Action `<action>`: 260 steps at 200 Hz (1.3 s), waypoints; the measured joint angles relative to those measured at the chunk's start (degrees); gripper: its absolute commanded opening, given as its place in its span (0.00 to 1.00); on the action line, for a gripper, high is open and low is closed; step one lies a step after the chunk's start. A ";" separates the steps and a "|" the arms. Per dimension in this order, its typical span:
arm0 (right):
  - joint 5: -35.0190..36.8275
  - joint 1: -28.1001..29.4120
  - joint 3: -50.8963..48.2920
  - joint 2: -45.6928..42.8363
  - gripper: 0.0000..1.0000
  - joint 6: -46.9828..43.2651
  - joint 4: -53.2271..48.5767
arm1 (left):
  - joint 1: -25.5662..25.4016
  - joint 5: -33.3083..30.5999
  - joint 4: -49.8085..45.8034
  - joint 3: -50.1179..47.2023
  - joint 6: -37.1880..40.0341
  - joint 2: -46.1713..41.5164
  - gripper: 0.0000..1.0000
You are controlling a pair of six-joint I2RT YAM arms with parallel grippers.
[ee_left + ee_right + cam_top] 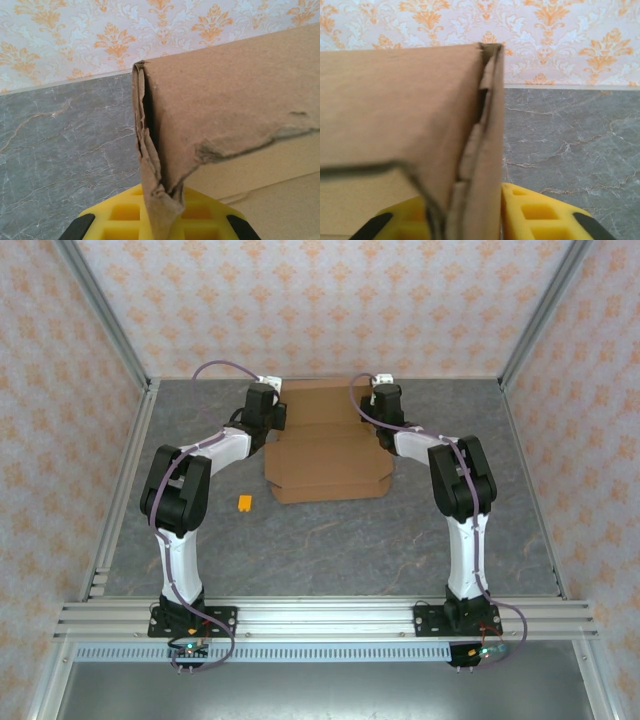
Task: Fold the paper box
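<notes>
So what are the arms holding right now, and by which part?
The paper box. The left jaws pinch its raised left edge near the far corner; the right jaws pinch its raised right edge.

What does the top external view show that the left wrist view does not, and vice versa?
Top external: the left arm and right arm, most of the paper box, a small orange-yellow piece near it. Left wrist: close up, the box's crumpled, layered flap edge between the left gripper's yellow fingers. Both: brown cardboard, grey marbled table, patterned wall.
</notes>
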 measured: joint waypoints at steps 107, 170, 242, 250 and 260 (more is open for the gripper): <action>11.52 1.75 0.07 0.00 0.13 -1.62 -0.87 | -0.37 0.92 -0.09 0.00 0.00 0.00 0.00; 14.01 2.23 2.58 0.13 0.30 -0.70 -4.20 | -0.37 1.22 -0.09 0.00 0.00 0.00 0.00; 3.52 -0.81 0.85 -0.96 0.54 1.68 -4.59 | -0.37 0.83 -0.28 0.00 0.00 0.00 0.00; 2.36 -1.07 0.07 -1.53 0.57 1.75 -4.61 | -0.37 0.83 -0.28 0.00 0.00 0.00 0.00; 1.09 -1.31 -0.83 -2.32 0.60 1.88 -4.68 | -0.37 0.83 -0.28 0.00 0.00 0.00 0.00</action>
